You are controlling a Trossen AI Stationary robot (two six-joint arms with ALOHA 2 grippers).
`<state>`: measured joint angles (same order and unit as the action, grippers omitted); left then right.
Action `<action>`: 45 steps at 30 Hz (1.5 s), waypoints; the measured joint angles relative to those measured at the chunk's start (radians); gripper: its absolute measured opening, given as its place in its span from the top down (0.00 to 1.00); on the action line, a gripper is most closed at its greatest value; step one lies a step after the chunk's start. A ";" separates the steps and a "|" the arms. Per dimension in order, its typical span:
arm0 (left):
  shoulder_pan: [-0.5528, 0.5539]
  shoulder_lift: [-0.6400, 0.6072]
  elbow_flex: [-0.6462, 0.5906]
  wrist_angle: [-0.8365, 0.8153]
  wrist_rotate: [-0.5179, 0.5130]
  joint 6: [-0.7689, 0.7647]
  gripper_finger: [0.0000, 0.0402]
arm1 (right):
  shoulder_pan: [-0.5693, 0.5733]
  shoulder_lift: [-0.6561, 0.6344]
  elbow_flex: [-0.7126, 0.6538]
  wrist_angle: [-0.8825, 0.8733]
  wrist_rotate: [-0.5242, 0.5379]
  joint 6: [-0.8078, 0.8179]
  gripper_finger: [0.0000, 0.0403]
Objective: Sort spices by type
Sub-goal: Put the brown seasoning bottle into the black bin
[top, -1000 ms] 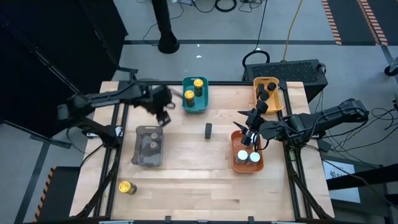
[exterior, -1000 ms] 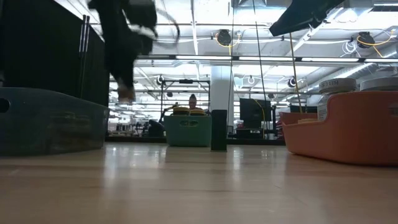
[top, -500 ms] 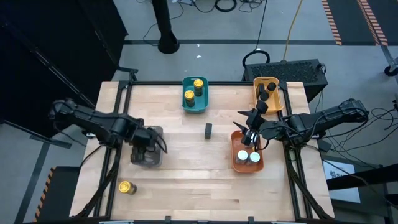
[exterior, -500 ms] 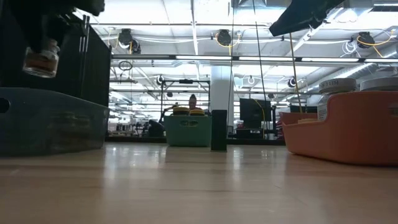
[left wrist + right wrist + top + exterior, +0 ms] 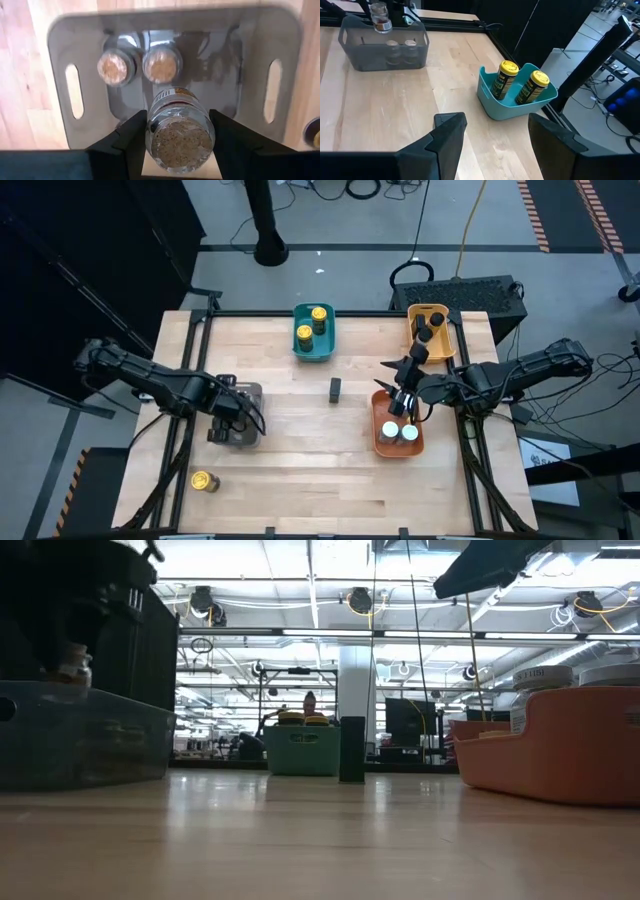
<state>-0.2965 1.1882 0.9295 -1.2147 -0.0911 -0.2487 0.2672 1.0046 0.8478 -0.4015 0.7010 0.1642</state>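
While I look down from high up, my left claw (image 5: 237, 416) is over the grey tray (image 5: 222, 431) near the left edge of the table (image 5: 300, 470). It is gripping a cork-top jar (image 5: 240, 420). My right claw (image 5: 398, 383) waits above the orange tray (image 5: 381, 442) near the right edge, just by the white-top jars (image 5: 398, 432). Two yellow-top jars (image 5: 311, 323) stand in the teal tray (image 5: 322, 352) at the far edge. Slim black jars (image 5: 430, 328) sit in the yellow tray (image 5: 445, 348) at the far right corner. One black jar (image 5: 335, 388) stands alone in the middle. One yellow-top jar (image 5: 204, 481) stands alone near the front left corner.

From table height, my jar (image 5: 74, 667) hangs just above the rim of the grey tray (image 5: 90, 735). I can see the lone black jar (image 5: 351, 749) and the teal tray (image 5: 302, 750) far back.

From my left wrist, the jar (image 5: 179, 134) sits tight between my two fingers (image 5: 130, 141). Two more cork-top jars (image 5: 138, 66) stand side by side in the tray (image 5: 60, 60) beyond it. I think I should go straight down into the bare spot beside them, keep the jar upright, and let go only when it rests on the tray floor. If I drift, I may knock the other two.

From my right wrist, my right claw (image 5: 495, 135) is open and holds nothing.
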 joint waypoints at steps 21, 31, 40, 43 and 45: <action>0.091 -0.113 -0.218 0.144 0.034 0.075 0.53 | 0.000 0.000 0.000 0.000 0.000 -0.007 0.50; 0.120 -0.113 -0.219 0.159 0.029 0.055 0.47 | 0.000 0.000 0.000 0.000 0.001 -0.011 0.50; 0.120 -0.113 -0.219 0.183 0.023 0.045 0.47 | 0.000 0.000 0.000 0.000 0.000 -0.011 0.50; 0.120 -0.113 -0.219 0.184 0.023 0.045 0.47 | 0.000 0.000 0.000 0.000 0.000 -0.011 0.50; 0.120 -0.113 -0.219 0.183 0.014 0.043 0.47 | 0.000 0.000 0.000 0.000 0.000 -0.011 0.50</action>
<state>-0.1768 1.0748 0.7101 -1.0315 -0.0769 -0.2054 0.2672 1.0046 0.8479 -0.4019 0.7013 0.1528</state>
